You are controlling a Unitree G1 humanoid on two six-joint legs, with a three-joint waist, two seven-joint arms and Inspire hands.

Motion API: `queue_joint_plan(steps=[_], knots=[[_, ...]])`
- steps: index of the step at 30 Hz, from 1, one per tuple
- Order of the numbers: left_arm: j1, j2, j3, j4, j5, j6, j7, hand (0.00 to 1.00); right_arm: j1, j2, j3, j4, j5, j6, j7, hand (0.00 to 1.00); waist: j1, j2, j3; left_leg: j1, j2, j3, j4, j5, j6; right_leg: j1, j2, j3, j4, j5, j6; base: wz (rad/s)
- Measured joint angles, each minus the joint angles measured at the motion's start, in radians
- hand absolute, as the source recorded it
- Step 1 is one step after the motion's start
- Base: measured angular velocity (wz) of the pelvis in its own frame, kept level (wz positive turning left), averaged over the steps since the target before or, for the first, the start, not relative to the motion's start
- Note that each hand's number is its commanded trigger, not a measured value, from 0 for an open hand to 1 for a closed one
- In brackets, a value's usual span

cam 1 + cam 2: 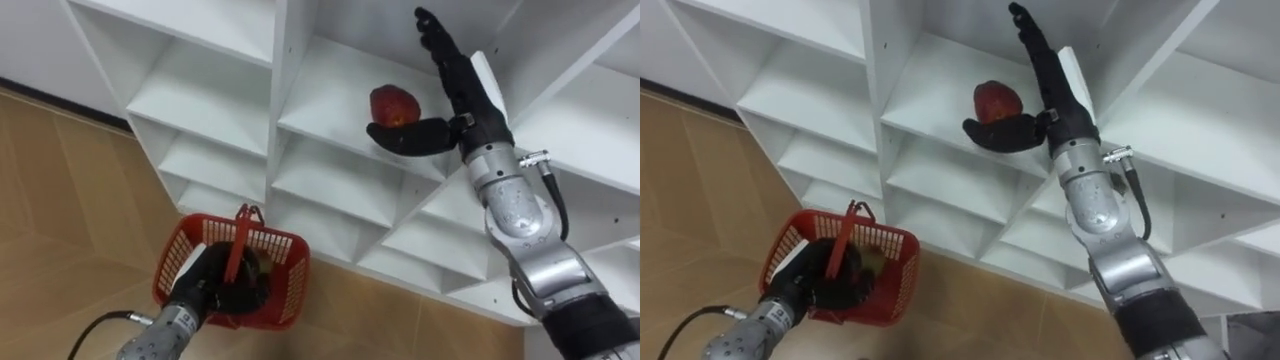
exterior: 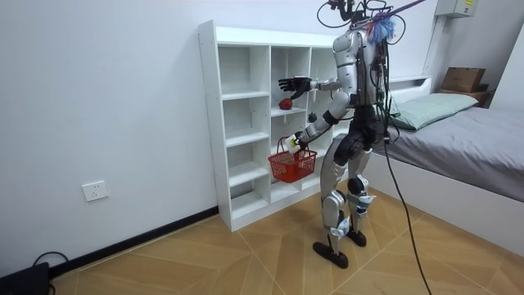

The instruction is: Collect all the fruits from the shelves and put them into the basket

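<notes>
your left hand [image 1: 208, 286] clutches the basket [image 1: 290, 262], lower left; picking step: right hand [image 1: 464, 92] spread open beside the fruit [image 1: 394, 104], upper centre, close next.

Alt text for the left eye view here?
The open right hand reaches to a red fruit on a white closet shelf, thumb close beside it. At lower left, the left hand holds a red basket by its handle.

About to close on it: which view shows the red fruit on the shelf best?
The left eye view: the red fruit sits close and almost whole on the shelf, the open right robot hand beside it. The right eye view shows nearly the same; the room view, just a small red spot.
</notes>
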State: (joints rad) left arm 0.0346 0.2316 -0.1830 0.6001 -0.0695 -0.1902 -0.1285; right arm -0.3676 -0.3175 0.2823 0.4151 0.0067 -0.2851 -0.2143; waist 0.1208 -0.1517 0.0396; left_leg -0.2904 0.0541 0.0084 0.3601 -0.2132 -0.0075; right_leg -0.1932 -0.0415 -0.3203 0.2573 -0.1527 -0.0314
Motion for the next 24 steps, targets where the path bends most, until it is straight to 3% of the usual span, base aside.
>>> queue_joint_plan(steps=[10,15,24], knots=[[-0.049,-0.023,-0.019,0.052,0.003,0.001,0.002,1.0,-0.033,0.0,0.0,0.117,-0.037,-0.001,-0.076,0.0,0.02,-0.004,0.0011,-0.061,-0.018,0.003,0.0,0.026,0.011,-0.069,-0.026,-0.014,0.025,-0.001,0.001,0.06],[-0.063,-0.023,-0.03,0.072,0.001,0.011,0.002,1.0,-0.077,0.0,0.0,0.187,-0.028,0.003,-0.089,0.0,0.021,-0.016,0.0084,-0.069,-0.022,0.003,0.001,0.029,0.015,-0.071,-0.031,-0.019,0.025,-0.002,0.005,0.04],[-0.076,-0.028,-0.029,0.073,0.005,0.031,-0.002,1.0,-0.135,0.012,-0.012,0.294,-0.029,-0.001,-0.088,0.0,0.024,-0.007,0.0144,-0.086,-0.021,0.003,0.0,0.035,0.015,-0.085,-0.029,-0.029,0.033,-0.002,0.005,0.04]])
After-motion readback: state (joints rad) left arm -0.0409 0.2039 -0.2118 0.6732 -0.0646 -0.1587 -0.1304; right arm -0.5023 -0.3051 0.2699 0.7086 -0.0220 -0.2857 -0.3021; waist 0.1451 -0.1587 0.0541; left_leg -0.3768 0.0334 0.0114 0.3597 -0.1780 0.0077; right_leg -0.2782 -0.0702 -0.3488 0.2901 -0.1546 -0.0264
